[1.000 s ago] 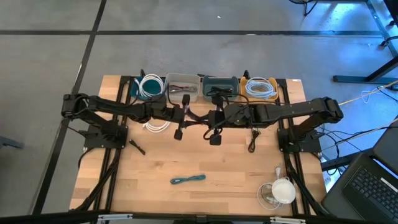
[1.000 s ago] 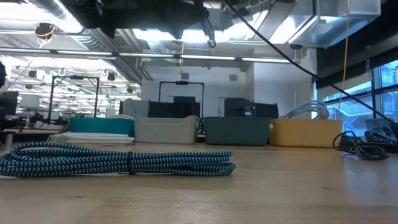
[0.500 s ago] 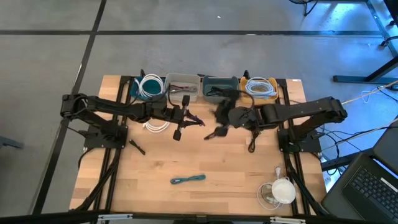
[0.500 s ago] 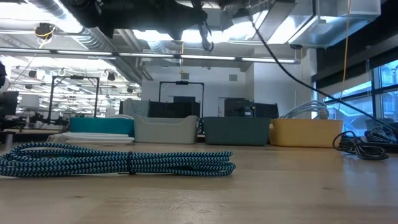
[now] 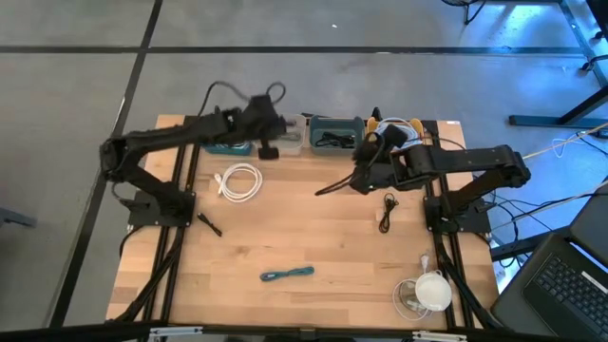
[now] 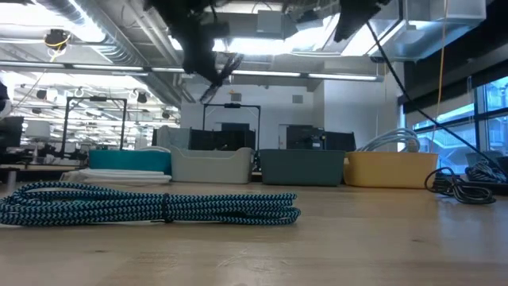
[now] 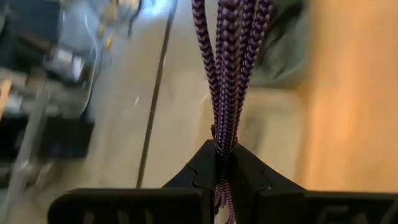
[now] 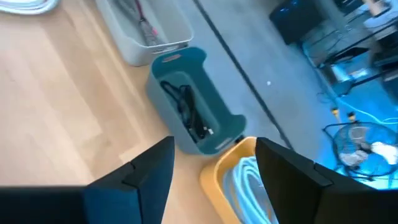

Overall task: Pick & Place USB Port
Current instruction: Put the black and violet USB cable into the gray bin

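We see the left pincer (image 7: 225, 163) clenched on a purple braided cable (image 7: 229, 68), its woven strands bunched into a tight bundle that runs straight out from between the dark, angular fingers. From above, that pincer (image 5: 269, 144) is raised over the far edge of the wooden tabletop (image 5: 313, 237), near the row of bins, with the arm's own wire looping as a thin dark arc (image 5: 242, 93) above it. The right pincer (image 8: 214, 165) is released, its two flat dark fingers standing well apart and holding nothing; from above it sits (image 5: 359, 180) just in front of the bins on the right side. Along the far edge stand four rounded plastic bins: a teal bin (image 6: 131, 161), a pale grey bin (image 8: 152, 28) with a few cables lying in it, a slate-blue bin (image 8: 193, 112) holding a thin black cable, and a yellow bin (image 8: 233, 171) filled with coiled pale blue-white cable. On the pale plank surface lie a white coiled cable (image 5: 239, 181), a small black cable (image 5: 387, 211) near the right arm's base, and a teal-and-black braided cable (image 6: 151, 205) folded into a long flat bundle near the front. A round white object (image 5: 432, 290) sits at the front right corner.
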